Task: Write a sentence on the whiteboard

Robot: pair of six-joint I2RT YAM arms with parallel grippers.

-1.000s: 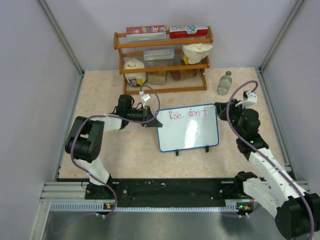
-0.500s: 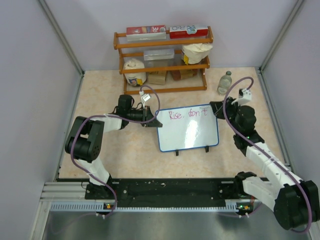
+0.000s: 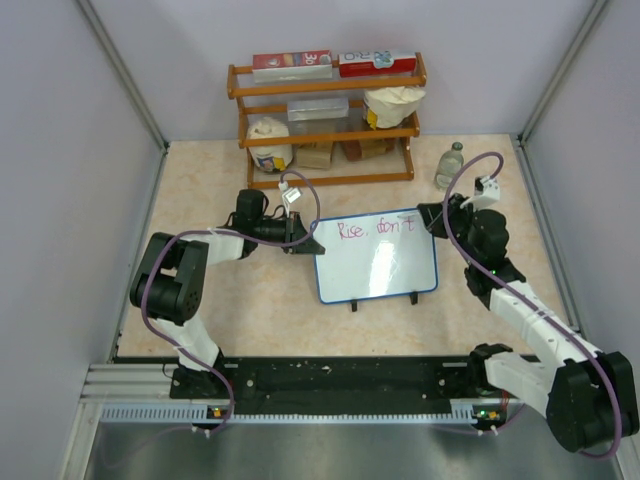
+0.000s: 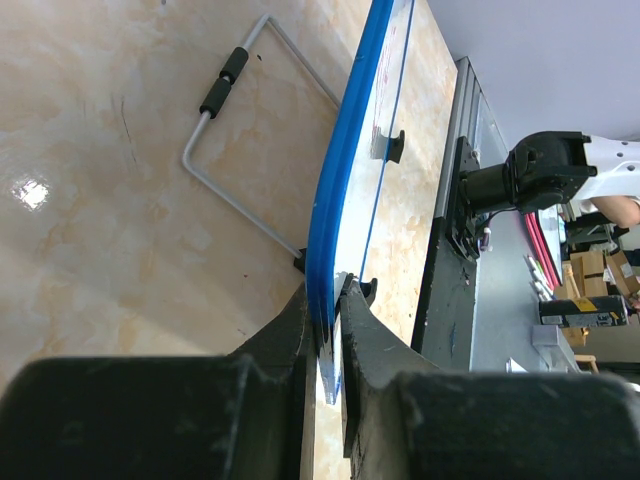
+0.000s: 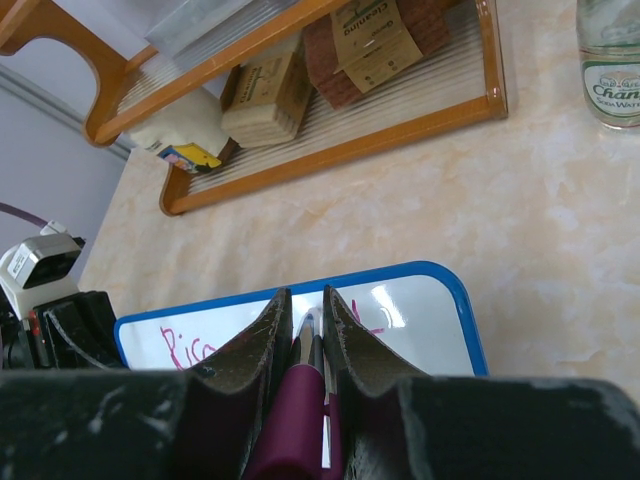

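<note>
The whiteboard (image 3: 385, 272), white with a blue frame, stands tilted on the table, and my left gripper (image 3: 312, 245) is shut on its left edge. In the left wrist view the blue frame (image 4: 345, 180) runs edge-on between the jaws of the left gripper (image 4: 325, 300). The sentence (image 3: 375, 229) reads "Rise, don't" in pink along the top. My right gripper (image 3: 432, 218) is at the board's top right corner, shut on a magenta marker (image 5: 300, 400). The marker tip points at the whiteboard (image 5: 420, 310) near the last letter; I cannot tell whether it touches.
A wooden shelf (image 3: 325, 120) with boxes, bags and jars stands behind the board. A small bottle (image 3: 450, 165) sits to its right. The board's wire stand (image 4: 230, 150) and a black foot (image 4: 392, 143) rest on the table. Grey walls close in both sides.
My right arm has shifted slightly left and toward the back while holding the marker at the board's top right corner. The left arm and the board have not moved.
</note>
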